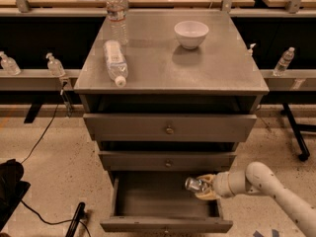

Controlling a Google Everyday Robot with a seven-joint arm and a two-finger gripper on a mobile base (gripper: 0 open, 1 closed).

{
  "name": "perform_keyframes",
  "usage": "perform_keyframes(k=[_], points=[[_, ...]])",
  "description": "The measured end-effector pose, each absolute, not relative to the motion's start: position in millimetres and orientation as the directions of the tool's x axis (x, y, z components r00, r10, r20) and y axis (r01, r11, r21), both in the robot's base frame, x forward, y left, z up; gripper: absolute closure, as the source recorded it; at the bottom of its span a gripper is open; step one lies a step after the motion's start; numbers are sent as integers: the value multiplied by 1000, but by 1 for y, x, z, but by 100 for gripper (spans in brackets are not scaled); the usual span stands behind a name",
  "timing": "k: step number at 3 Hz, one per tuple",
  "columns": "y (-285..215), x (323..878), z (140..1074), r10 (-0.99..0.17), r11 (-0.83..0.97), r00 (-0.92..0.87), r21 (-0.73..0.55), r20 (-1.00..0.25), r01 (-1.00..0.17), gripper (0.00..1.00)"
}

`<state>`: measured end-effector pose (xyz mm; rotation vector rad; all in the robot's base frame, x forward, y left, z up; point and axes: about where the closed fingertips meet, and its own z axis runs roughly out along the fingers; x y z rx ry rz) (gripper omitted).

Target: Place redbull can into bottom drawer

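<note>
The bottom drawer (pixel 148 199) of the grey cabinet is pulled open, a wide shallow tray with a low front panel. My gripper (pixel 201 186) comes in from the right on a white arm and is shut on the redbull can (pixel 193 184), a slim silvery can held on its side with its round end facing left. The can hangs over the right part of the drawer's inside, just below the middle drawer's front (pixel 168 160).
On the cabinet top (pixel 207 73) stand a white bowl (pixel 191 33), an upright water bottle (pixel 116 15) and a water bottle lying on its side (pixel 114 61). The top drawer (pixel 170 127) is shut. A black cable and a black object (pixel 12 189) lie on the floor at left.
</note>
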<state>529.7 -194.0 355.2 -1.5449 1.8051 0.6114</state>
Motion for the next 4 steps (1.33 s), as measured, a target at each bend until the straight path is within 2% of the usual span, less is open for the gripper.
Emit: perform_keyframes(k=[1, 2, 3, 4], points=[[-162, 515, 292, -567, 37, 1, -27, -824, -999, 100], [-152, 507, 244, -487, -37, 43, -28, -872, -999, 100], [-168, 532, 229, -415, 60, 45, -77, -909, -995, 83], [-176, 539, 228, -426, 76, 44, -84, -904, -994, 59]])
